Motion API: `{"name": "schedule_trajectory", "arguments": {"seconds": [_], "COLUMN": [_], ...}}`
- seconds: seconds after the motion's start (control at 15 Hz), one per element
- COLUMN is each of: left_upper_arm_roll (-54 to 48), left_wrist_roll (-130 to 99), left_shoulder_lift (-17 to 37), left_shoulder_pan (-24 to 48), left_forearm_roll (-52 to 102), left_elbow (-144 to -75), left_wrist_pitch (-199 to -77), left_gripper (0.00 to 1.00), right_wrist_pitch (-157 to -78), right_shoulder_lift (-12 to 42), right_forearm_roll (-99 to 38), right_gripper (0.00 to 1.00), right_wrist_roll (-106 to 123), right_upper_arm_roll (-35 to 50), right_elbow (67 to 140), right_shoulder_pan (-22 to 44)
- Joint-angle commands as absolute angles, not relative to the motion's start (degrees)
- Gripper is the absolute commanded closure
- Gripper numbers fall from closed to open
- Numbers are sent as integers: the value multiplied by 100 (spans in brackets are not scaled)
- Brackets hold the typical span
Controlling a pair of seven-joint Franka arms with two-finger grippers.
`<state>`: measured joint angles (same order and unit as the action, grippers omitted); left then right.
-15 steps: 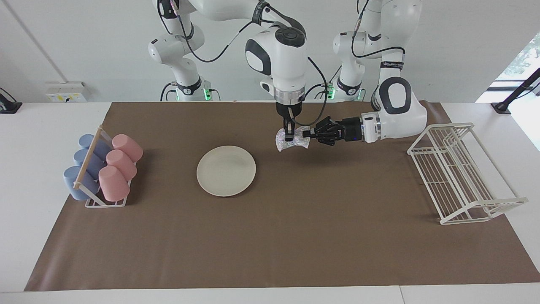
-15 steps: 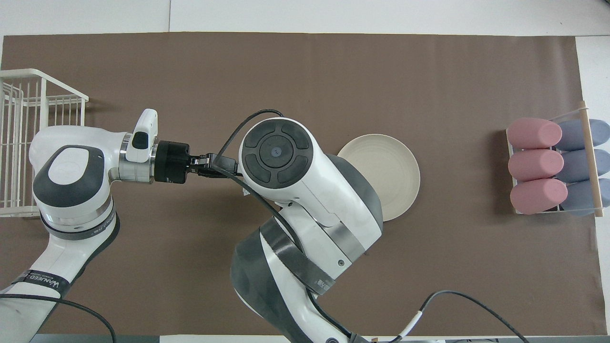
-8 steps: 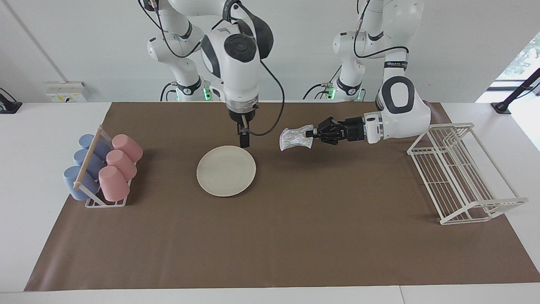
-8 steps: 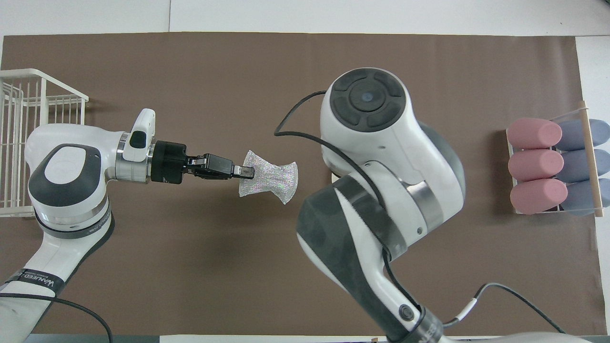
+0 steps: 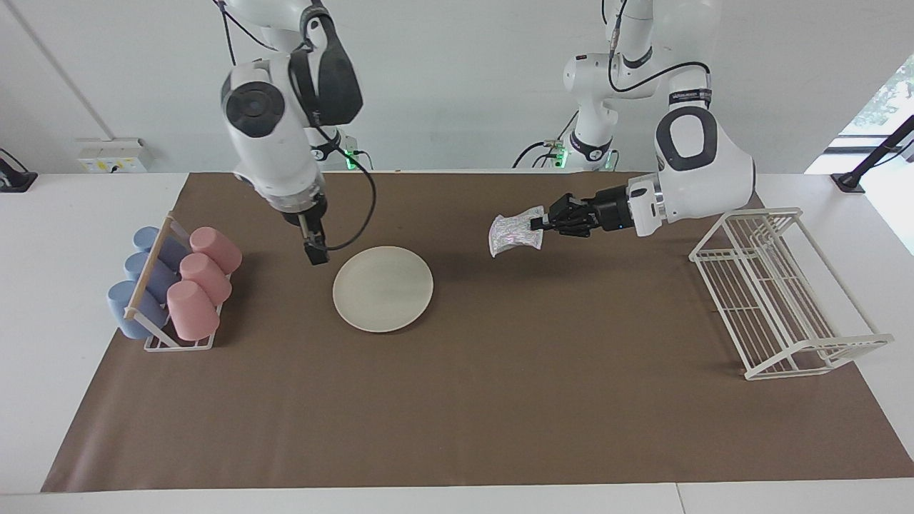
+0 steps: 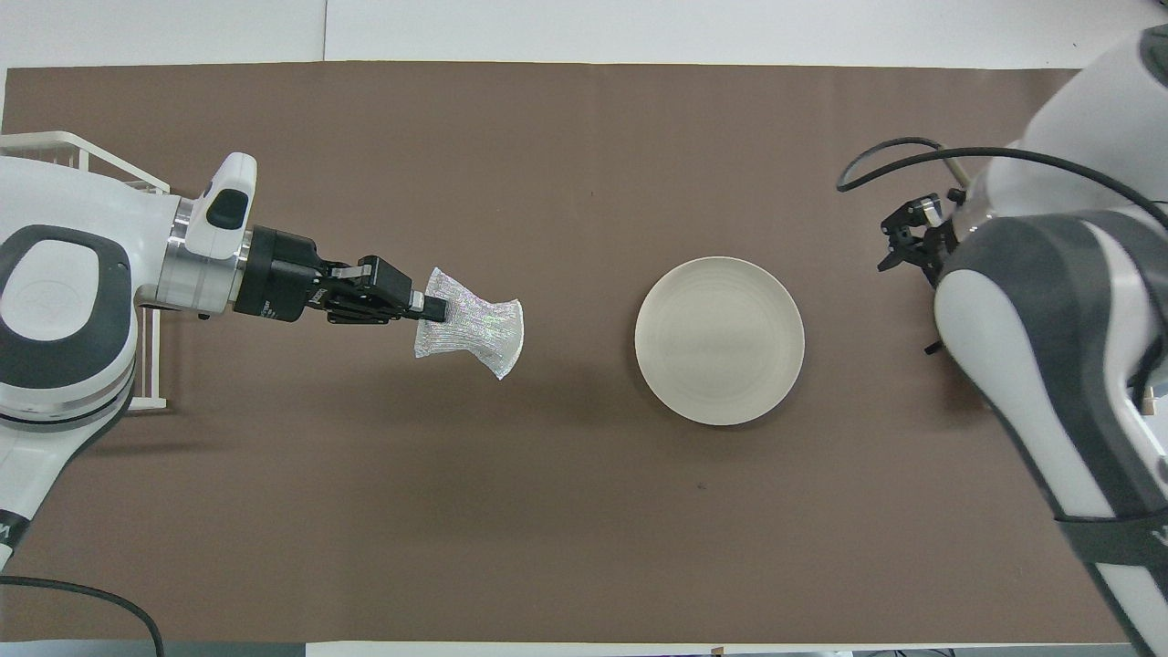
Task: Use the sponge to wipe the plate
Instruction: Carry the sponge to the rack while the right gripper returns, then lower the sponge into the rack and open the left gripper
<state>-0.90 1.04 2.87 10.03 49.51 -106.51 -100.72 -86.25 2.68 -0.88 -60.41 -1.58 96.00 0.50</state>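
White-and-grey arms point(image 5: 703, 168); black cables point(image 5: 360, 207)

- The white table point(image 5: 57, 235) carries a brown mat point(image 5: 500, 400).
- On the mat lie the plate point(image 5: 383, 288), a rack of pink and blue cups point(image 5: 175, 285), and a white wire rack point(image 5: 782, 289).

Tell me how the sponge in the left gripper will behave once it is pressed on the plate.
Probably not floppy: the sponge sticks straight out from the left gripper, pinched at one edge. Likely light, since that edge pinch carries it. Its mesh may bend a little rather than fold on the plate.
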Motion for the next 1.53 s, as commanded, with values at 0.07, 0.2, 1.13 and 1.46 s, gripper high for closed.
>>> {"name": "schedule_trajectory", "arguments": {"seconds": [0.07, 0.2, 1.13, 1.46], "left_upper_arm_roll": [-105, -132, -184, -185], "left_wrist_roll": [-772, -1115, -1292, -1406], "left_shoulder_lift": [158, 71, -88, -106], "left_shoulder_pan": [1063, 1081, 1274, 1266], "left_forearm_roll": [3686, 2983, -2106, -3338], "left_elbow": [-10249, -10152, -9782, -9870], "left_wrist_pitch": [-9941, -9879, -9053, -9035], "left_gripper": [100, 100, 100, 100], "right_wrist_pitch": [-8481, -8481, -8552, -8893], "right_shoulder_lift": [-97, -105, -106, 62], "right_forearm_roll": [-193, -193, -193, -167], "right_gripper": [0, 0, 0, 0], "right_wrist_roll": [-3933, -2984, -457, 106], "right_upper_arm_roll": [-79, -97, 18, 0], "right_elbow": [9826, 9826, 9703, 9422], "right_shoulder_pan": [-544, -562, -140, -202]}}
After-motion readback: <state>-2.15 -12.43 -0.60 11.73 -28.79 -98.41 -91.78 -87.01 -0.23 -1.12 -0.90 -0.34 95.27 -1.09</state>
